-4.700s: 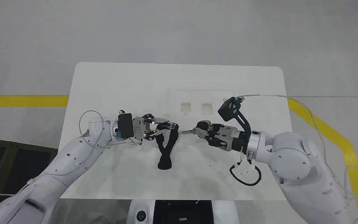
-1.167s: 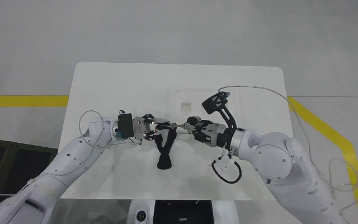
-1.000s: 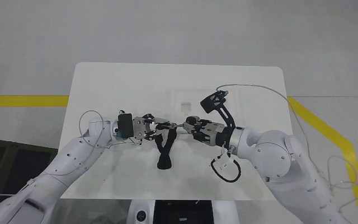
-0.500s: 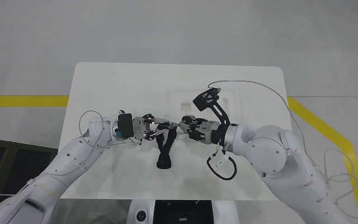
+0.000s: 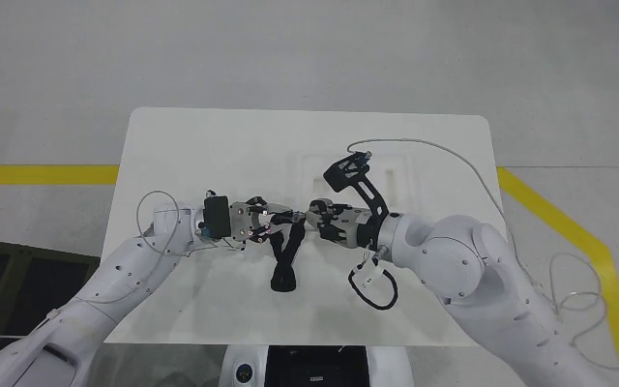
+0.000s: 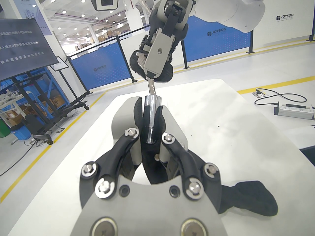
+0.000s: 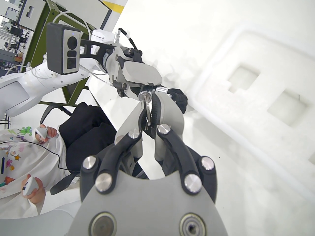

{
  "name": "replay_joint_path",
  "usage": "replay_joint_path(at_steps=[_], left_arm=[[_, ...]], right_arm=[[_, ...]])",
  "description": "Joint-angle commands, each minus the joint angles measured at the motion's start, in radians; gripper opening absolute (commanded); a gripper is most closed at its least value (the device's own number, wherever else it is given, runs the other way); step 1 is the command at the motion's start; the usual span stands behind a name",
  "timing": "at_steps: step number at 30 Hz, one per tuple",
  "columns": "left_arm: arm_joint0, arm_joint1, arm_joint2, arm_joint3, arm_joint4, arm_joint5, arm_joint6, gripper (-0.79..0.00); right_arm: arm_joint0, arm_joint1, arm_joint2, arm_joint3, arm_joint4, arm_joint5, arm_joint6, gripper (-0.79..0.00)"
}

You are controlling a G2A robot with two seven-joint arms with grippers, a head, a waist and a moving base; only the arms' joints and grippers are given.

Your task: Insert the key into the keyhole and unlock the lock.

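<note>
1. Chrome lock cylinder (image 6: 152, 101) sits mid-frame in the top view, above the desk (image 5: 193, 145), clamped in the closed left end effector (image 6: 149, 117).
2. Steel key (image 6: 151, 88) is pinched tight in the right end effector (image 7: 150, 106), just right of the lock; its blade is in line with the cylinder axis, tip at the keyhole (image 7: 144, 96).

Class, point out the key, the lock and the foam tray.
key (image 6: 151, 87): left wrist view, on its blade.
lock (image 6: 150, 116): left wrist view, on its silver cylinder.
foam tray (image 7: 263, 92): right wrist view, between its two pockets.
</note>
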Motion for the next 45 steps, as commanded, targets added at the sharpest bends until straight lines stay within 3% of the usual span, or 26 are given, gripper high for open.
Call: replay_joint_path(at_steps=[1, 19, 22, 23, 28, 36, 39, 45], left_arm=[[0.000, 0.000, 0.000, 0.000, 0.000, 0.000, 0.000, -0.785], [0.000, 0.000, 0.000, 0.000, 0.000, 0.000, 0.000, -0.785], [0.000, 0.000, 0.000, 0.000, 0.000, 0.000, 0.000, -0.785], [0.000, 0.000, 0.000, 0.000, 0.000, 0.000, 0.000, -0.785], [0.000, 0.000, 0.000, 0.000, 0.000, 0.000, 0.000, -0.785], [0.000, 0.000, 0.000, 0.000, 0.000, 0.000, 0.000, -0.785], [0.000, 0.000, 0.000, 0.000, 0.000, 0.000, 0.000, -0.785], [0.000, 0.000, 0.000, 0.000, 0.000, 0.000, 0.000, -0.785]], right_arm=[[0.002, -0.002, -0.004, 0.000, -0.007, 0.007, 0.000, -0.785], [-0.007, -0.011, -0.008, 0.018, -0.002, -0.005, -0.013, -0.785], [-0.003, -0.013, -0.011, 0.020, 0.002, -0.010, -0.012, -0.579], [-0.002, -0.014, -0.012, 0.020, 0.003, -0.011, -0.012, -0.462], [-0.005, -0.016, -0.012, 0.015, 0.007, -0.019, -0.011, -0.265], [-0.038, -0.010, 0.028, -0.042, 0.006, -0.052, -0.020, -0.274], [-0.058, -0.002, 0.056, -0.077, -0.027, -0.110, -0.024, -0.394], [-0.117, 0.015, 0.115, -0.104, -0.082, -0.241, -0.038, -0.348]])
